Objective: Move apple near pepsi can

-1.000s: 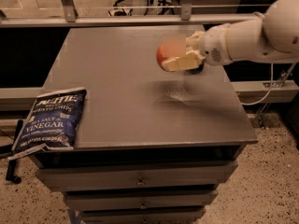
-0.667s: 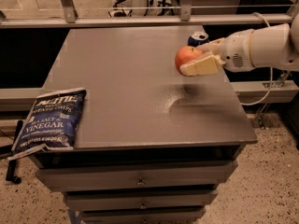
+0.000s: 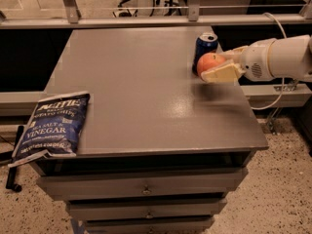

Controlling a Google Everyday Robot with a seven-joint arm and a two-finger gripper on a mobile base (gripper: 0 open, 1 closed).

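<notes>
The job is almost done. The gripper (image 3: 217, 65) is by the right edge of the bench (image 3: 136, 82), up toward the far right corner. Its two pale fingers (image 3: 222, 73) are closed around the apple (image 3: 208, 62), one finger behind it and one in front.

The apple is right in front of the pepsi can (image 3: 205, 44), which stands upright near that same far right corner. The two look close enough to touch, but I cannot tell if they do. The apple seems to hang a little above the bench top (there is a dark shadow under it), so I think it has not been put down yet.

What is left, I think: lower the apple onto the top beside the can, let go, and pull the arm away without bumping the can over.

Counting now: one apple, one pepsi can, one gripper. There is also one blue chip bag (image 3: 52, 126), lying flat at the near left corner, far from the rest.
</notes>
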